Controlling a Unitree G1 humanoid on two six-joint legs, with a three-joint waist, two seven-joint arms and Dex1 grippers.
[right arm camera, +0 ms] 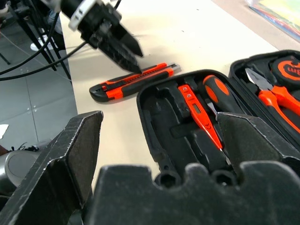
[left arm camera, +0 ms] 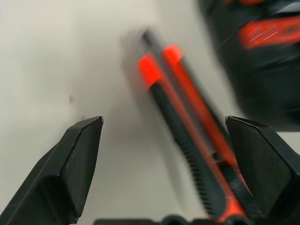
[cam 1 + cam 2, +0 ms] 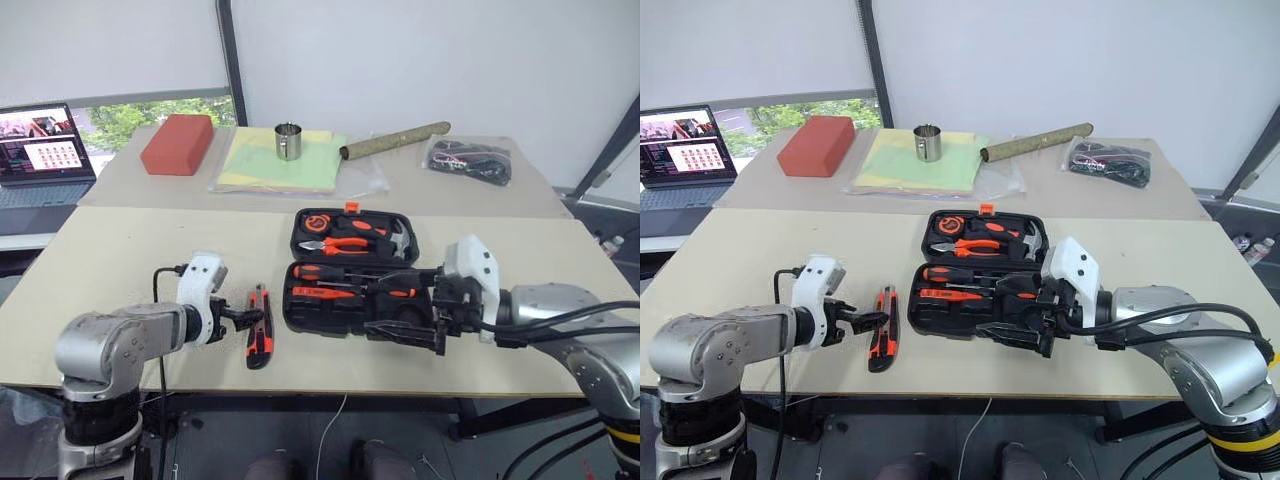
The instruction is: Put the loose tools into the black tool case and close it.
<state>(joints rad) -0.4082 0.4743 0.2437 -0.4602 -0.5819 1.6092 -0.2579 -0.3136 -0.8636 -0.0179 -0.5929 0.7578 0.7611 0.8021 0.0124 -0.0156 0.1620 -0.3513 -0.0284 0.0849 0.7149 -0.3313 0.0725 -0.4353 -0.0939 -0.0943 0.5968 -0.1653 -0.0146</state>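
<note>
- Two robot grippers hover at a beige table point(image 3: 120, 260), one on each side of an open black tool case point(image 3: 352, 300), the landmark for what follows.
- Inside the case lie two screwdrivers point(image 3: 340, 272) with orange-black handles in the near half, and orange-handled pliers point(image 3: 345, 245), a hammer point(image 3: 400, 240) and a tape roll point(image 3: 318, 222) in the lid half.
- An orange-black utility knife point(image 3: 259, 326) lies loose on the table just left of the case.
- The left gripper point(image 3: 255, 317) hangs over the knife, left of the case, its black fingers point(image 2: 77, 164) spread wide with nothing held.
- The right gripper point(image 3: 405, 330) hovers at the case's near right corner, fingers wide apart and empty.
- Behind the case, on a second table, stand a red block point(image 3: 178, 144), a metal cup point(image 3: 289, 141) and a bag of cables point(image 3: 468, 160).
</note>
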